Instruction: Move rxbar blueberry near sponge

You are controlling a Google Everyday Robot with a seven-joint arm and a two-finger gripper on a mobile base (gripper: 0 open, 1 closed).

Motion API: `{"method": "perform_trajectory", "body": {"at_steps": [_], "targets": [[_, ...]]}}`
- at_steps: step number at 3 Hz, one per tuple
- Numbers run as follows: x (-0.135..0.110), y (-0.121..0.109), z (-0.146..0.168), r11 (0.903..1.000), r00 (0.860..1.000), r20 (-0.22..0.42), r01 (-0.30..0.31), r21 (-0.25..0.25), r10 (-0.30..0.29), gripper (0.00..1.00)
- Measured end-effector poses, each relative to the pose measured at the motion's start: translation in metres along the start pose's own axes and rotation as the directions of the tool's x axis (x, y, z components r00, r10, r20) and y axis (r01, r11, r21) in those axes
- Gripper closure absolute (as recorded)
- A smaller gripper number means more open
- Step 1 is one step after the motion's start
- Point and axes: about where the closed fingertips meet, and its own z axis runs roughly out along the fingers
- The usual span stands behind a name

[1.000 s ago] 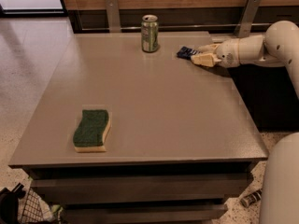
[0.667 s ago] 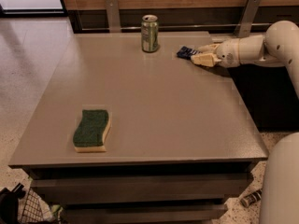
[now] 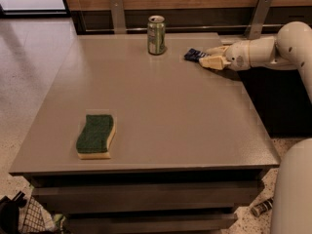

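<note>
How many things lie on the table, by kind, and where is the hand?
green drink can: 1
rxbar blueberry: 1
sponge: 1
Total: 3
The hand is at the rxbar blueberry, at the back right of the table.

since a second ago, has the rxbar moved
No. The rxbar blueberry lies just right of the can as before, with the gripper at its right end.

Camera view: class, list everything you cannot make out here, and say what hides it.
- rxbar blueberry: right end hidden behind the gripper at the far right of the table; lettering too small to read.
- Green can: label too small to read.
- Arm: cut off by the picture's right edge.
</note>
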Motion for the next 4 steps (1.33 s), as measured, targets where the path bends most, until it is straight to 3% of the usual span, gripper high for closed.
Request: {"method": "perform_trajectory", "body": {"at_steps": [4], "targets": [[-0.0005, 0.0001, -0.0003, 1.0000, 1.000, 0.000, 0.000, 0.000, 0.000, 1.00]]}}
